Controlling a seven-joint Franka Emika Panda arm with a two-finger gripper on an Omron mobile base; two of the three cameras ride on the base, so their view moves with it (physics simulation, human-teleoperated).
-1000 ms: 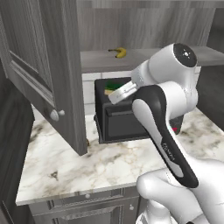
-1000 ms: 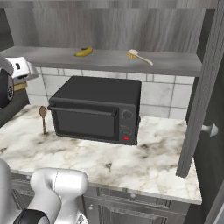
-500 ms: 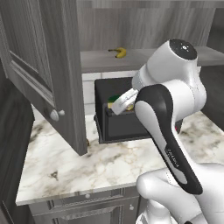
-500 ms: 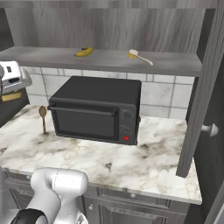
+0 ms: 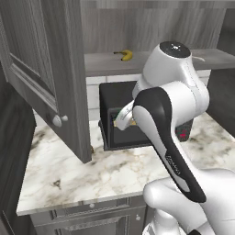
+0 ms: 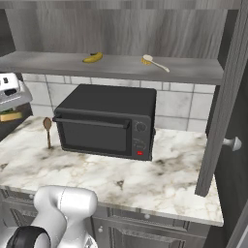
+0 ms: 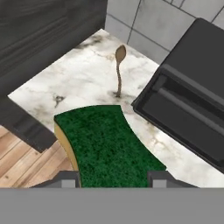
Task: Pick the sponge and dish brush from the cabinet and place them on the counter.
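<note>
The counter [image 6: 160, 181] carried the microwave [image 6: 106, 121] and spoon [image 6: 47, 131]; the cabinet's shelf [image 6: 193, 70] held the banana [image 6: 92, 57] and dish brush [image 6: 155, 62].

In my grip the sponge [image 7: 107, 142] shows a rough green scouring top over smooth yellow foam, above the polished veined marble counter [image 7: 83, 78], beside the matt black microwave [image 7: 192, 92], under a grey wood-grain cabinet [image 6: 121, 65].

Banana [image 6: 92, 57] left of dish brush [image 6: 155, 62] on shelf [image 6: 193, 72]; microwave [image 6: 106, 121] seemingly below.
</note>
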